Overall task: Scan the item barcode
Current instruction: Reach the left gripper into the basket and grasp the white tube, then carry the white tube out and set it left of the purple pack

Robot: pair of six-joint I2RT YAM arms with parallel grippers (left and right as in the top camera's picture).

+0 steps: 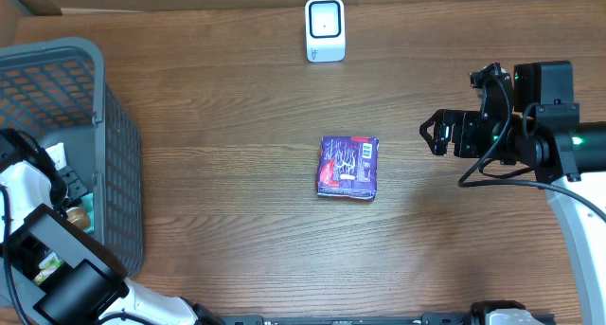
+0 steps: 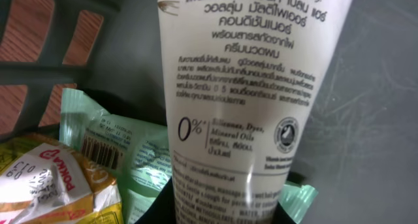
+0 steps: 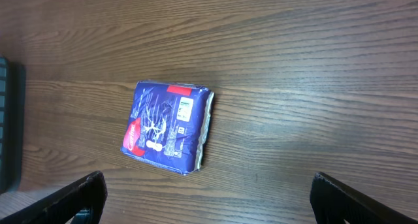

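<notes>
In the left wrist view a white tube [image 2: 248, 87] with printed text fills the frame inside the grey basket [image 1: 109, 126]. My left gripper [image 2: 225, 201] is shut on the white tube's lower end, a black finger on each side. A purple packet [image 1: 348, 167] lies flat at the table's middle, also visible in the right wrist view [image 3: 168, 126]. My right gripper [image 1: 432, 134] hovers to the right of that packet, wide open with nothing between its fingers [image 3: 78, 194]. The white barcode scanner [image 1: 325, 28] stands at the table's far edge.
A green packet [image 2: 104, 136] and a yellow packet [image 2: 46, 185] lie in the basket beside the tube. The basket's grey wall [image 2: 372, 119] is close on the right. The left arm [image 1: 38, 202] reaches down into the basket.
</notes>
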